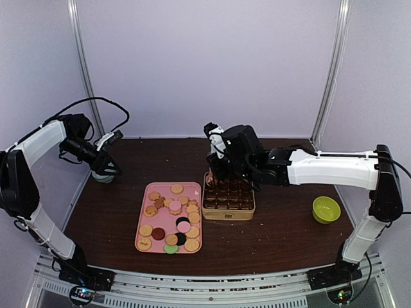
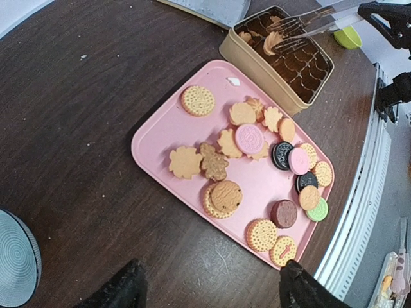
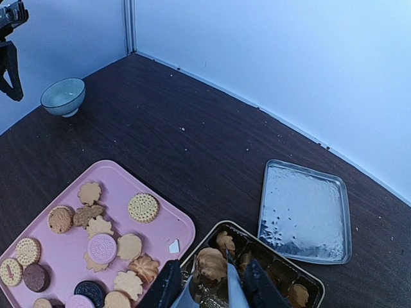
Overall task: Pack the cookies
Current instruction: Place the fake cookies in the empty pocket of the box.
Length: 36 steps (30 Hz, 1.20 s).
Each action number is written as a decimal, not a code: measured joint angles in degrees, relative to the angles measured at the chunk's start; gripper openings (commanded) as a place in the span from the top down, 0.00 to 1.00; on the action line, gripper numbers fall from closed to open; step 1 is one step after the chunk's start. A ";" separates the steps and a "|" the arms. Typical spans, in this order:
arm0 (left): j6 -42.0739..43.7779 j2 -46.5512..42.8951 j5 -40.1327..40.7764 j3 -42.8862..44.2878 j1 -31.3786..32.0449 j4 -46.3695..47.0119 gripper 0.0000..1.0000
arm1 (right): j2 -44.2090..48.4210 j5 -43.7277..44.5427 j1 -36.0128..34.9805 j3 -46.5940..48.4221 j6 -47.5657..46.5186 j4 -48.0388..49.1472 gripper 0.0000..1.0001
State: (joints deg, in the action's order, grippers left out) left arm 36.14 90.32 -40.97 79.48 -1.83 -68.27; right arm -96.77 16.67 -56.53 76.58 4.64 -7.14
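from above: my left gripper (image 1: 106,168) hangs over a pale bowl (image 1: 103,178) at the left of the table (image 1: 282,237), well apart from the work. my right gripper (image 1: 216,172) reaches over the far left corner of the gold tin (image 1: 228,214). most of the cookies (image 1: 174,206) lie on the pink tray (image 1: 138,232), just beside the tin.

left wrist: my left fingers (image 2: 122,290) stand wide apart with nothing between them, the tray below. beyond it, metal tongs (image 2: 308,20) pinch a tan swirl cookie (image 2: 272,42) over the tin's paper cups (image 2: 302,67).

right wrist: my right jaws are partly closed, clamped on the arms of the tongs. the swirl cookie sits in their tips just above a cup, and a couple of others are already in cups nearby.

what worries me: my hold on the cookie is second-hand. if the tongs twist in my jaws, the cookie could drop crooked across a cup wall. if i press down, the tips could crumple a cup or push the tin, which nothing steadies.
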 measured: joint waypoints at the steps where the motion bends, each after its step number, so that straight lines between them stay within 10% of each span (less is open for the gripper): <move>1: 0.00 0.02 0.00 0.17 0.00 -0.09 0.23 | -0.20 -0.13 0.00 0.02 -0.09 0.00 0.93; 22: 1.81 2.29 -0.02 5.97 0.00 -5.81 0.09 | -1.18 -3.10 1.31 0.09 -1.57 -0.24 0.63; 36: 3.06 2.29 -1.62 5.99 -0.22 -7.78 0.11 | -1.05 -4.68 1.33 1.92 -1.20 -2.10 0.69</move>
State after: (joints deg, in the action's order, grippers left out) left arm 39.20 92.62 -42.59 85.47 -2.04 -76.05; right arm -97.82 11.99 -55.20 78.50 3.44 -9.23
